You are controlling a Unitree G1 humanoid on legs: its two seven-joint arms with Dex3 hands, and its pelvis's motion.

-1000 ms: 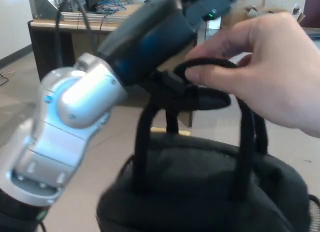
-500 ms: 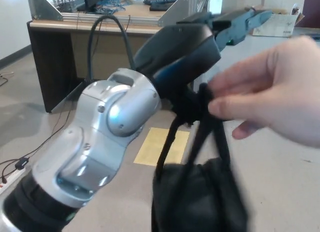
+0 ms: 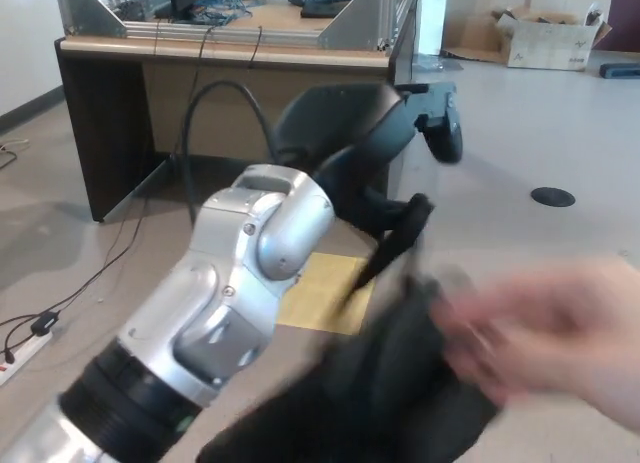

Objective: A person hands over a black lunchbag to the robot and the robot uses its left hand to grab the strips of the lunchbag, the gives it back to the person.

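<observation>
The lunchbag (image 3: 370, 383) has dropped lower, person's hand (image 3: 550, 333) now gripping it.

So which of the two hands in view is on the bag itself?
The person's hand, blurred at lower right, is against the black lunchbag. The robot's left hand is higher up, by the strap.

One lunchbag (image 3: 370, 383), one robot hand (image 3: 385, 158), one person's hand (image 3: 545, 328), one desk (image 3: 120, 58).

The left hand (image 3: 400, 143) reaches out mid-frame, with the lunchbag (image 3: 370, 393) below it. A person's hand (image 3: 550, 333) touches the bag from the right. A desk (image 3: 200, 53) stands behind.
</observation>
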